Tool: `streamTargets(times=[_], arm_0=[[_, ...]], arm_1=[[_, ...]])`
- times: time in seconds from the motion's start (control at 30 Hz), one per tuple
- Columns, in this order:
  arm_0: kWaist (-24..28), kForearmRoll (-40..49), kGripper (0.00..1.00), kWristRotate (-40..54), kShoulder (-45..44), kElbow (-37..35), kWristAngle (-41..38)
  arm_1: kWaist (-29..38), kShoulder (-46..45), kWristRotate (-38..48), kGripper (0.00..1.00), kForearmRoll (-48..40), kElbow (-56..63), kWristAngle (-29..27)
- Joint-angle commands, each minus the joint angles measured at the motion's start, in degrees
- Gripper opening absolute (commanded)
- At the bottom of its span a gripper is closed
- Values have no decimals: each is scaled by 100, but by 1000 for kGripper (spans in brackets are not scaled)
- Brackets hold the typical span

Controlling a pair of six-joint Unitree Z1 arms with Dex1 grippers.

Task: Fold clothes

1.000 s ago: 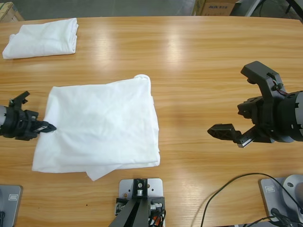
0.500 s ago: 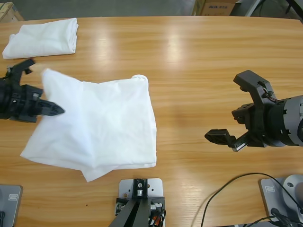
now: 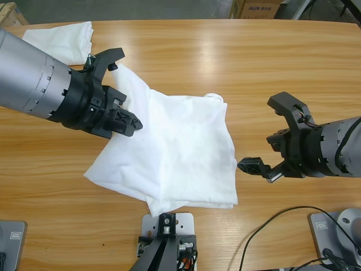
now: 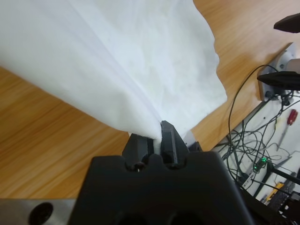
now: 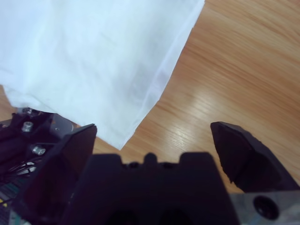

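The left gripper (image 3: 128, 121) has dragged the T-shirt (image 3: 180, 152) rightward; the right gripper (image 3: 269, 141) edged closer.

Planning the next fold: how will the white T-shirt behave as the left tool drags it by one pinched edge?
Likely floppy: the T-shirt drapes in soft folds from the left tool. Probably light, since one pinch lifts that edge. It may slide easily on the smooth table, bunching rather than holding shape.

A long wooden counter (image 3: 265, 68) fills the frame, glossy with pale light streaks. Grey floor (image 3: 141, 10) and a cardboard box (image 3: 256, 8) line the top edge.
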Motion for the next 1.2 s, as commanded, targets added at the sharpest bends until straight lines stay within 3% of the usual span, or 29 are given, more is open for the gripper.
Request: streamTargets(times=[0.03,0.2,0.27,0.37,0.5,0.67,0.77,1.0,1.2], arm_0=[[221,398,0,52,-204,481,138],[1583,504,0,159,-1083,1845,182],[2102,646,0,379,-1385,2080,191],[2467,973,0,579,-1687,2080,307],[2453,1026,0,686,-1643,1975,301],[1696,1159,0,677,-1177,902,271],[1555,1428,0,677,-1135,500,270],[1833,1817,0,684,-1817,983,373],[2381,2072,0,697,-2076,1082,428]], arm_1=[[51,98,67,982,-72,147,61],[51,40,67,982,-58,154,60],[51,26,67,982,-54,170,63],[51,44,67,982,-63,189,60],[51,79,67,982,-72,199,61],[51,105,67,982,-79,259,88],[51,117,67,982,-123,259,86],[51,167,67,982,-202,257,100],[51,156,67,982,-205,259,112]])
